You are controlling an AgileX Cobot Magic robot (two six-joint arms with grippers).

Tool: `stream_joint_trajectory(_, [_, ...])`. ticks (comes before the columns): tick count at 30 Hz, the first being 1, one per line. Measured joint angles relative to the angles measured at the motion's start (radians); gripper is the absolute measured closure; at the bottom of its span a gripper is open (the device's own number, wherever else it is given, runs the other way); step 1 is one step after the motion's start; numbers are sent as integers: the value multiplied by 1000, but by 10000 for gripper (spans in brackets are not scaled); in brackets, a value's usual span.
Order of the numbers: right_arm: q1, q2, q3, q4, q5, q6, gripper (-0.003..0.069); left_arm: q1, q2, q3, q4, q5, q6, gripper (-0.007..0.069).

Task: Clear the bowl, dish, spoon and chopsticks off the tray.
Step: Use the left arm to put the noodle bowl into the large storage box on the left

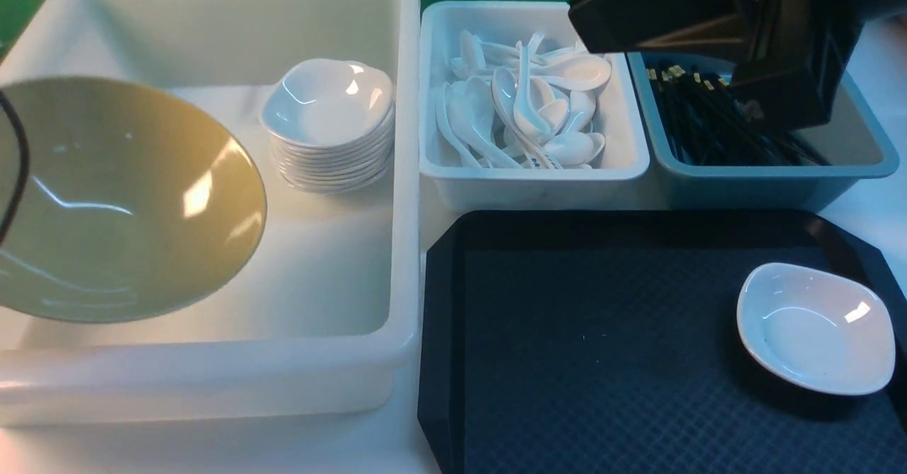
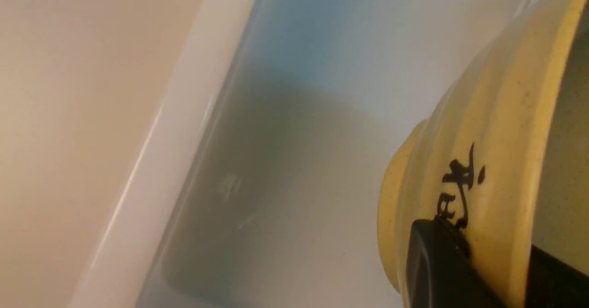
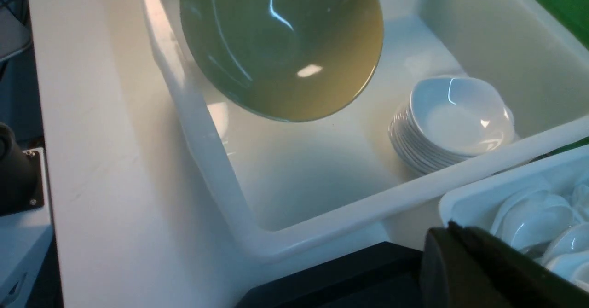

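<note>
one bowl [image 1: 120,198], tilted mouth-rightward, pinched by left claw [image 2: 497,271]; right claw [image 3: 455,252] clenched.

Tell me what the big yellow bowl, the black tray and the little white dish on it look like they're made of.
The bowl looks like melamine or glazed ceramic: glossy olive-yellow, with sharp light reflections. The tray looks like moulded plastic: matte black, diamond-textured surface, raised rim. The dish is glossy white with a bright highlight; ceramic or melamine, I cannot tell which.
</note>
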Motion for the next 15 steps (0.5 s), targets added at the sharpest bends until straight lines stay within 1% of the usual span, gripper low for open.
stream_joint_trajectory(3, [0,0,0,-1,4,0,624,0,62,51,-44,-64,42,622])
stream_joint_trajectory(6, [0,0,-1,-2,4,0,624,0,105,62,-61,-108,71,622])
stream_joint_trajectory(7, [0,0,-1,-1,4,-1,624,0,147,64,-79,-151,96,622])
stream_joint_trajectory(10, [0,0,-1,-2,5,-1,624,0,196,64,-107,-206,125,617])
stream_joint_trajectory(13, [0,0,-1,-4,5,-1,624,0,234,60,-116,-231,168,599])
stream_joint_trajectory(15, [0,0,-2,-18,6,-1,624,0,249,54,-114,-239,211,557])
